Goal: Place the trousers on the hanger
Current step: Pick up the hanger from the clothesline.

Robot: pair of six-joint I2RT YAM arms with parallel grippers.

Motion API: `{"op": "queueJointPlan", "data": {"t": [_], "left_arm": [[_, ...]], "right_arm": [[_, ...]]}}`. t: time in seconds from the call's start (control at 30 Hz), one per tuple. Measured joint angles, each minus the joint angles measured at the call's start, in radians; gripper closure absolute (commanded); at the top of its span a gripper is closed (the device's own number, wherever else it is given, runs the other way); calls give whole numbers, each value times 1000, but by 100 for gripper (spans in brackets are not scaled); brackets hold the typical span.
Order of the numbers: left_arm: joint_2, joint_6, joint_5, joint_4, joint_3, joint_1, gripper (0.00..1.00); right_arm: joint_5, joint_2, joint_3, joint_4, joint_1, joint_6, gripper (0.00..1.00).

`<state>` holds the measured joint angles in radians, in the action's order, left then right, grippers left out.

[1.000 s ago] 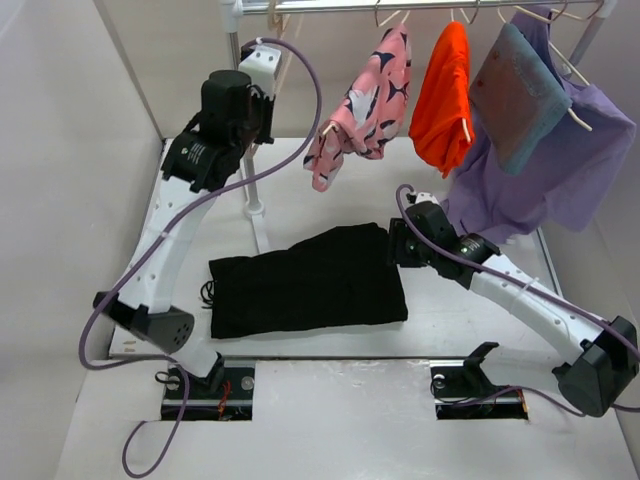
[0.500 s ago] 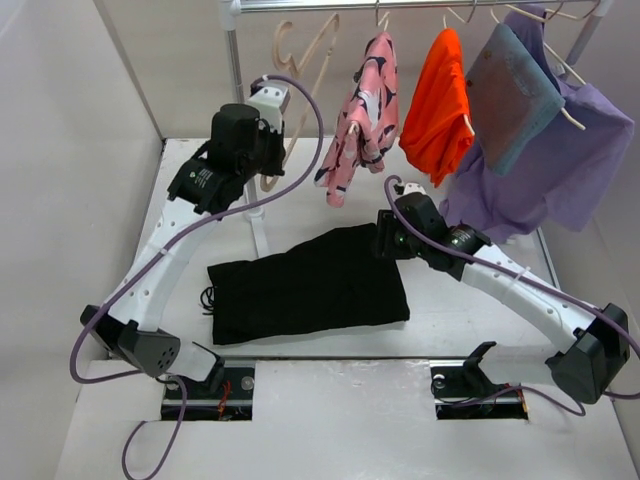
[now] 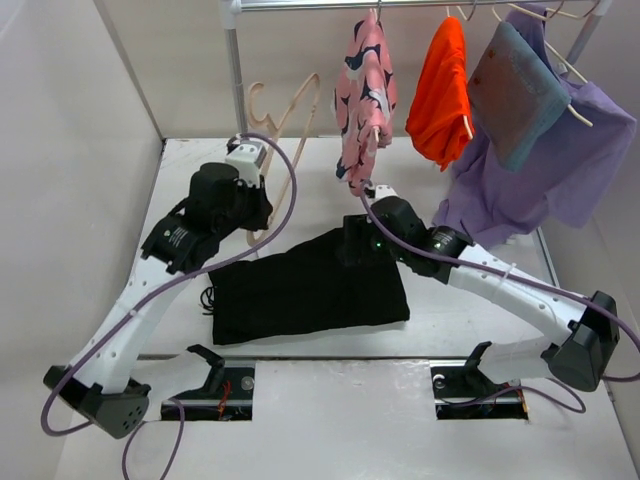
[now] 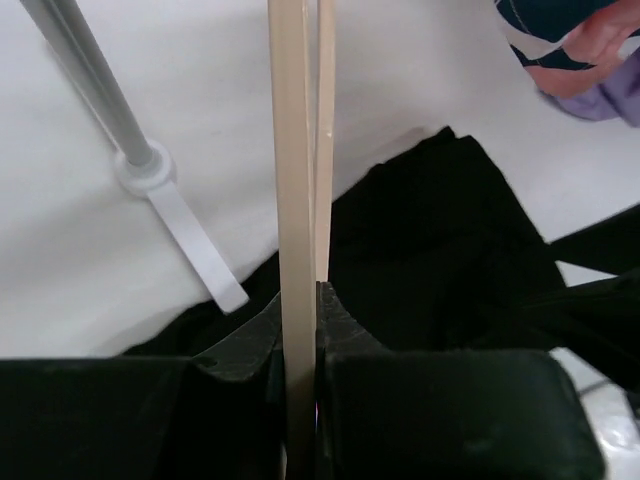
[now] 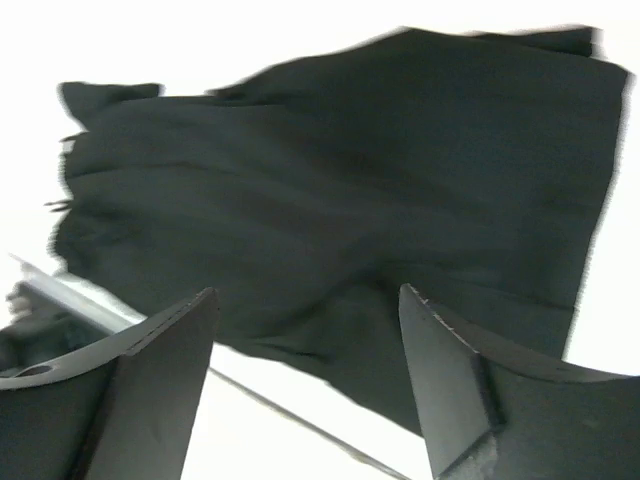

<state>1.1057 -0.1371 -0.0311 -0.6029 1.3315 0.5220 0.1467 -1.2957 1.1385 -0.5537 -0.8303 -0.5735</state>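
Note:
The black trousers (image 3: 305, 288) lie folded flat on the white table. They also show in the left wrist view (image 4: 440, 250) and the right wrist view (image 5: 350, 180). The pale wooden hanger (image 3: 288, 118) stands tilted in the air just past the trousers' far left edge. My left gripper (image 3: 262, 208) is shut on its lower bar. In the left wrist view the hanger (image 4: 295, 150) is pinched between the jaws of the left gripper (image 4: 300, 315). My right gripper (image 3: 352, 248) hovers open and empty over the trousers' far right part, and the right wrist view shows it (image 5: 305, 320) spread wide above the cloth.
A clothes rack pole (image 3: 238, 100) with a white foot (image 4: 150, 170) stands behind the trousers. From the rail hang a pink patterned garment (image 3: 365, 90), an orange garment (image 3: 440, 85), a grey-teal cloth (image 3: 515, 90) and a purple garment (image 3: 545, 175). Walls enclose the left and back.
My left arm has brought the hanger down from the rail towards the trousers. My right gripper has moved left over the trousers. The pink garment has swung right.

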Motion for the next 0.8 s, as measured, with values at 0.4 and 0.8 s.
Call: {"op": "queueJointPlan", "data": {"t": [0.4,0.8], "left_arm": [[-138,-208,211,-29,-246,-48,100],[-228,-254,306,-15,-315,-59,100]], "right_arm": [[-113,-87,37,395,-48,-310,9],[-153,-452,155,499,-47,-550,24]]}}
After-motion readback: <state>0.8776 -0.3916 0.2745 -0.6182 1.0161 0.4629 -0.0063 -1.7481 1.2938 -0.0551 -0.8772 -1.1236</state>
